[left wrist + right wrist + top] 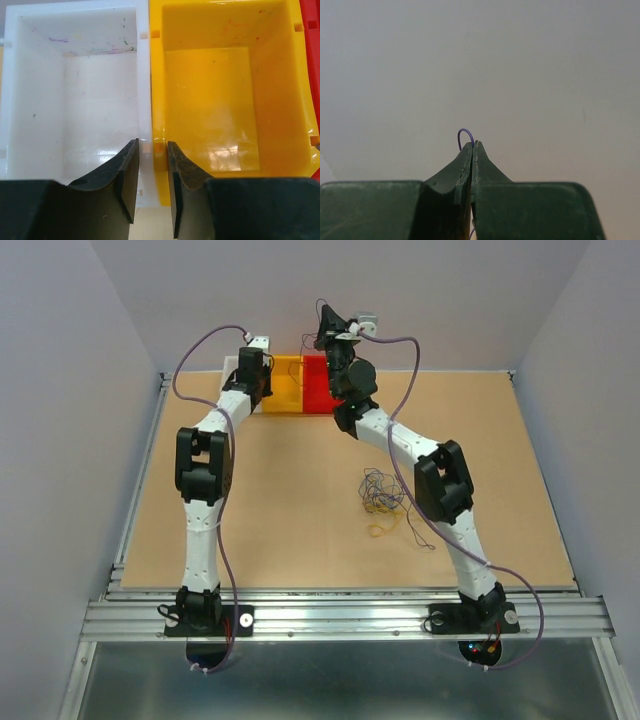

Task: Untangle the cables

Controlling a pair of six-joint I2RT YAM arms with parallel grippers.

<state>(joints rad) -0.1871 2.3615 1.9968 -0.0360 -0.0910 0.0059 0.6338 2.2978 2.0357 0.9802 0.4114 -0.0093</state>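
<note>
Tan bench (300, 530), two arms, three bins at the far edge: white bin (75, 100), yellow bin (210, 100), red bin (318, 388). Left jaws closed on the white-yellow divide. Right jaws pinched tight on one purple strand (464, 134), high near the red bin. One tangle of cables (382, 495) mid-bench, stretched far-to-near, well back toward the bases, beside the nearer right arm (440, 490).

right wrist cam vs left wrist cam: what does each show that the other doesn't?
Right wrist only: right fingers shut on a thin purple wire, its loop poking above the tips, plain grey wall behind.
Left wrist only: left fingers closed on the adjoining walls of a white bin and a yellow bin, both empty; a red bin at the far right edge.
Both: own dark fingers at frame bottom; neither shows the wire tangle visible from above.
</note>
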